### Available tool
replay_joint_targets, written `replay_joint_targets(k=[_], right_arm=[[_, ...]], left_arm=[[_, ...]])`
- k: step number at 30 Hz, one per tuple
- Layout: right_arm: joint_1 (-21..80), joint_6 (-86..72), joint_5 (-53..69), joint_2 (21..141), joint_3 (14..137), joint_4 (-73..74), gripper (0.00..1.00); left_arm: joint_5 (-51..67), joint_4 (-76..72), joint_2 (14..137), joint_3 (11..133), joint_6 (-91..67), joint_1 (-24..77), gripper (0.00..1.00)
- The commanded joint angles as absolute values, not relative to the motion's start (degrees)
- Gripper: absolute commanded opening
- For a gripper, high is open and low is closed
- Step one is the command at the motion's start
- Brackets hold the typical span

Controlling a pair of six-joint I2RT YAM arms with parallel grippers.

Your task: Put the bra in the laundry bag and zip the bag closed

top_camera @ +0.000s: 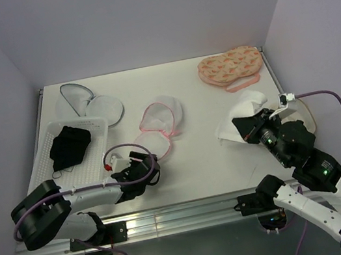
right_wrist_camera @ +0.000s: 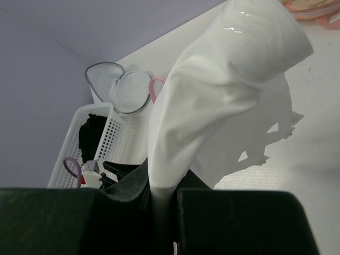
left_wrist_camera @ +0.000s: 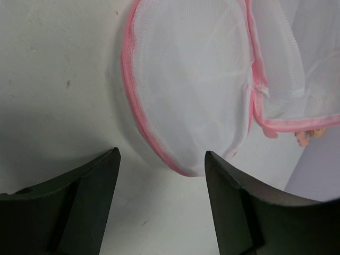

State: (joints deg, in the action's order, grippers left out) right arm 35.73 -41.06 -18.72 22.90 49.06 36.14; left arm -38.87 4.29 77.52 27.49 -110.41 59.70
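The laundry bag (top_camera: 160,126) (left_wrist_camera: 196,79), white mesh with pink trim, lies opened out in two halves mid-table. My left gripper (top_camera: 152,159) (left_wrist_camera: 162,154) is low over the table just short of the bag's near rim, jaws open and empty. A crumpled black garment lies in a white perforated basket (top_camera: 91,125) (right_wrist_camera: 114,141) at the left. My right gripper (top_camera: 250,124) (right_wrist_camera: 172,191) is on the right side, shut on the bra, a smooth white garment (top_camera: 247,111) (right_wrist_camera: 223,79) that rises from its jaws.
A white mesh pouch with grey trim (top_camera: 90,102) (right_wrist_camera: 125,87) lies open behind the basket. An orange patterned pouch with a pink strap (top_camera: 229,66) (right_wrist_camera: 313,8) sits at the back right. Lilac walls close the table on three sides.
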Motion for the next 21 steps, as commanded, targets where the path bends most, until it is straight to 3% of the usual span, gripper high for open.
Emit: replay_joint_targets(k=[1,8,12,16,17,20,21], right_arm=[[35.5,-41.0,-18.1,22.6,48.3,33.3,0.01],[35.6,-41.0,-16.3,24.2,48.4,32.1,0.00],[35.5,-41.0,-15.9,24.3,48.4,31.8,0.00],[35.5,-41.0,-15.2,24.2,48.0,31.1,0.00],[35.5,-41.0,-15.1,24.3,47.9,30.9,0.00],[35.5,-40.3,-14.2,24.5,48.2,30.4,0.00],[35.5,-40.2,-14.0,24.9,48.7,30.2,0.00]], left_arm=[[-40.8,2.6,79.7,26.1,-115.4,59.7,0.72],[-42.1,-4.1,85.2,25.4,-118.1,58.1,0.68],[-41.6,-7.8,86.1,24.5,-116.2,55.9,0.60],[-42.1,-9.0,84.4,24.0,-110.7,53.9,0.35],[-42.0,-9.1,83.7,24.0,-108.7,53.5,0.21],[-40.2,-7.0,80.0,26.2,-97.0,51.9,0.00],[-40.3,-5.6,78.8,28.5,-94.0,51.9,0.00]])
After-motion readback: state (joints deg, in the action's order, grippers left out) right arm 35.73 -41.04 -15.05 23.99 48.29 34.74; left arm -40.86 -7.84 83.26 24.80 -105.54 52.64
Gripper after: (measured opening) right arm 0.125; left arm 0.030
